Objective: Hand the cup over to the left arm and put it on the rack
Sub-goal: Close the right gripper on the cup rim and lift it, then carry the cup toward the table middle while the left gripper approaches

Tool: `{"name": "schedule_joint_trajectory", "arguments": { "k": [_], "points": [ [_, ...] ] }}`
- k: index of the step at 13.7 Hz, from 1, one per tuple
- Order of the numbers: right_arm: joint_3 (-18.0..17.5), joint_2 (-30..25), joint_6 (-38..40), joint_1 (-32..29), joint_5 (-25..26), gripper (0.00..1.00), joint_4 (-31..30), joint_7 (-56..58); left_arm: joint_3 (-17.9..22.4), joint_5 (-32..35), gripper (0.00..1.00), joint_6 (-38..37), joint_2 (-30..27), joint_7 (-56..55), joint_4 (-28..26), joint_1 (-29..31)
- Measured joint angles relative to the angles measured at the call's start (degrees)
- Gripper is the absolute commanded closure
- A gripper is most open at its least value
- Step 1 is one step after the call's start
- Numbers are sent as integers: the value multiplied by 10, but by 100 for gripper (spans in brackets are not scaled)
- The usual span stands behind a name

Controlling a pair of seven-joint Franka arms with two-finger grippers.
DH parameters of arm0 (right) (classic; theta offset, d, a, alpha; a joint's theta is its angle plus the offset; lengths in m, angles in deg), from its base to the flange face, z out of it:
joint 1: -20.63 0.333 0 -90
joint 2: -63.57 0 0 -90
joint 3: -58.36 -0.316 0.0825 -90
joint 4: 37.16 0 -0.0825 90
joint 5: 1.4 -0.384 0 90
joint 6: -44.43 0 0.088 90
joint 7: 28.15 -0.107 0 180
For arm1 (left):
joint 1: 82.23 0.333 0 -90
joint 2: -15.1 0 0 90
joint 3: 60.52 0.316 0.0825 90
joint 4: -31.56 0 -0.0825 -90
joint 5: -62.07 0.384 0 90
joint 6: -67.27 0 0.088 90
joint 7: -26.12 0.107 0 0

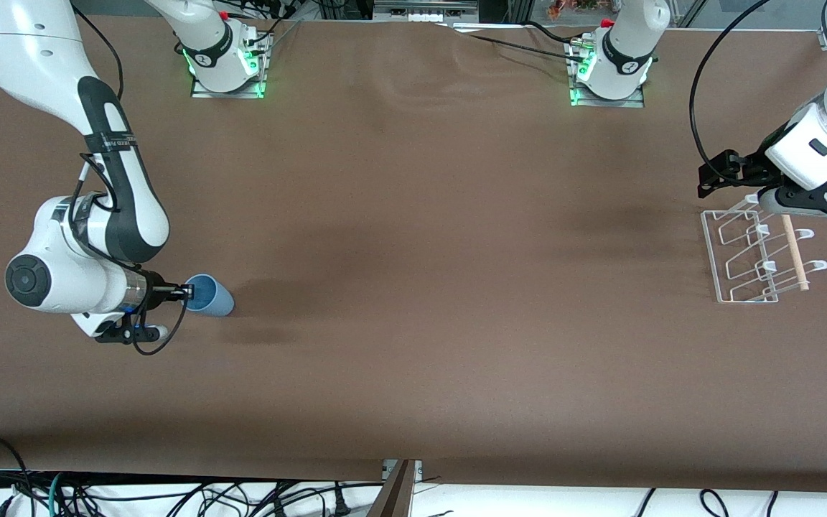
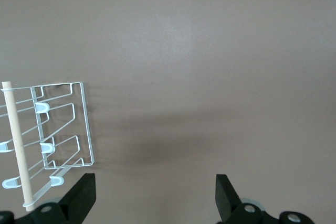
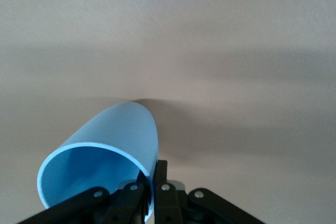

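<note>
One cup [image 1: 210,295] lies tipped on its side in the right pincer [image 1: 185,291], whose fingers are clamped on its rim wall, its long axis pointing away from that pincer along the tabletop [image 1: 413,287] toward the left arm's end. The left pincer [image 1: 722,176], fingers spread apart, waits over the rack [image 1: 744,251], well apart from the cup, so the right arm likely must carry it across.

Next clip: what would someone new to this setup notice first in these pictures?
First, the light-blue cup, tipped on its side at the right arm's end of the table, its rim pinched by the right gripper, one finger inside. Then the white wire rack with its wooden dowel at the left arm's end, where the left gripper hangs open over the table beside it.
</note>
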State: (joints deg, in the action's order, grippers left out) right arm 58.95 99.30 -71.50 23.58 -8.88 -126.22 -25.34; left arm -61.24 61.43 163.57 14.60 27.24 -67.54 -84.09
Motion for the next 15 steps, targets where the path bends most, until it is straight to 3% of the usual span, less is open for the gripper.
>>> {"name": "schedule_joint_trajectory", "arguments": {
  "k": [2,6,11,15],
  "points": [
    [-12,-1,0,1,-5,100,12,0,0,0,0,0,0,0,0,0],
    [-41,-4,0,5,-65,100,29,0,0,0,0,0,0,0,0,0],
    [-109,-4,0,13,-98,100,57,-9,0,0,0,0,0,0,0,0],
    [-116,1,-8,39,-159,100,68,-38,0,0,0,0,2,0,0,0]
  ]
}}
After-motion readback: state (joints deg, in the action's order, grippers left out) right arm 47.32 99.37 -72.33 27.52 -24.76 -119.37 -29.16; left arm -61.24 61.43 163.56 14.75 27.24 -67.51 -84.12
